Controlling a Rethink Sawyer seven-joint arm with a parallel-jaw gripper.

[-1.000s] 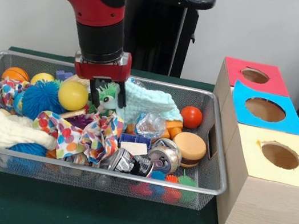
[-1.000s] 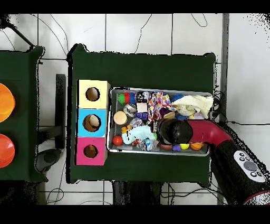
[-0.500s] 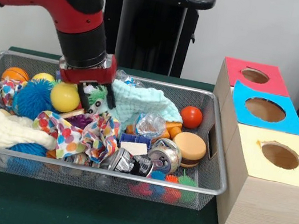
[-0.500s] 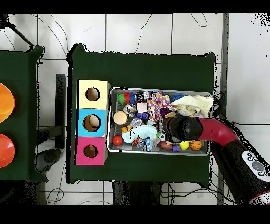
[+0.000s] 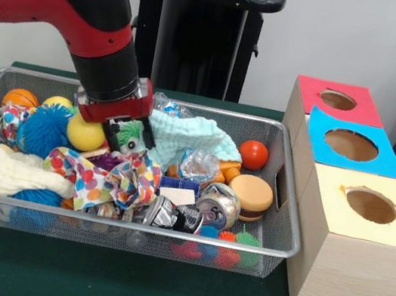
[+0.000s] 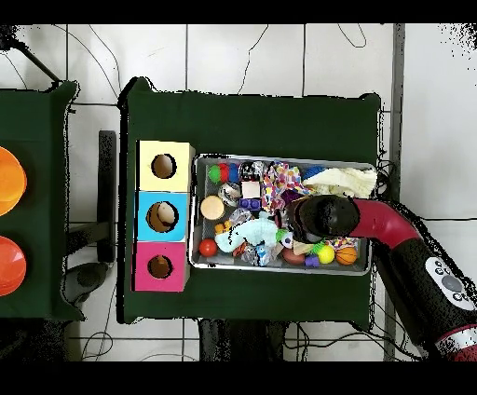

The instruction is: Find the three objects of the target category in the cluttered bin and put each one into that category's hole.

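Observation:
The wire-mesh bin (image 5: 123, 223) is full of mixed toys and cloths; it also shows in the overhead view (image 6: 279, 157). My gripper (image 5: 129, 136) is low in the bin's back middle, tilted. Its fingers straddle a green-haired plush toy (image 5: 131, 133) with a pale face, and they are open. In the overhead view the arm's wrist (image 6: 321, 216) hides the gripper. The tan-brown plush is hidden. The red-ringed hole (image 5: 337, 100) is on the far box, to the right of the bin; it also shows in the overhead view (image 6: 160, 266).
Blue-ringed hole (image 5: 351, 144) and yellow-ringed hole (image 5: 370, 204) are nearer on the box row. A yellow ball (image 5: 85, 133) and a blue spiky ball (image 5: 46, 130) lie left of the gripper. A mint knitted cloth (image 5: 189, 135) lies right of it and a polka-dot cloth (image 5: 112, 175) in front.
The arm has swung to the picture's left in the front view, tilted and sunk slightly. The green-haired toy has moved with the fingers.

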